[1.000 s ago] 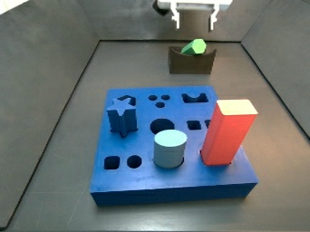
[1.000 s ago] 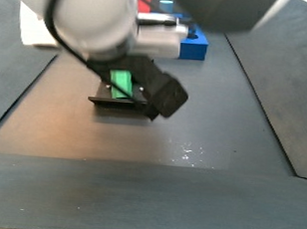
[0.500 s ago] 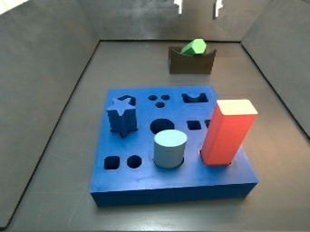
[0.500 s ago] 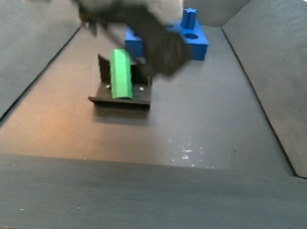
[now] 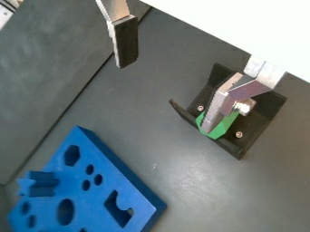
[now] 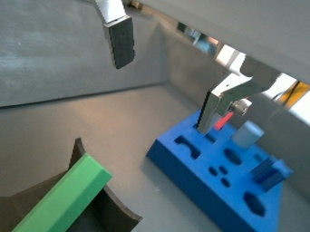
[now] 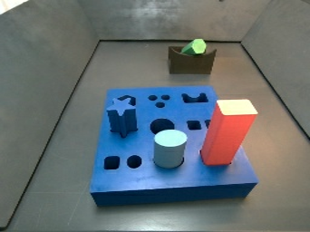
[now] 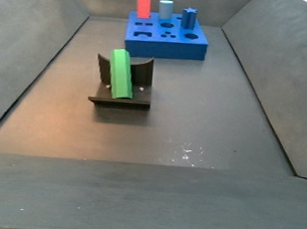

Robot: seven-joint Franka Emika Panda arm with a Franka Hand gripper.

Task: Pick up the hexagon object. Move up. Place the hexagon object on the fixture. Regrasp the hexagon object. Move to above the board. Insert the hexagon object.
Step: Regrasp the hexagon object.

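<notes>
The hexagon object (image 8: 121, 74) rested in the notch of the fixture (image 8: 120, 97), below the gripper (image 5: 177, 63), whose fingers (image 5: 123, 39) stood wide apart, holding nothing. The board (image 7: 173, 154) lay well apart from both.

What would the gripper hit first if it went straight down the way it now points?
Probably the bare floor between the fixture and the board. The open, empty gripper is out of both side views, well above everything, so depth is unclear.
</notes>
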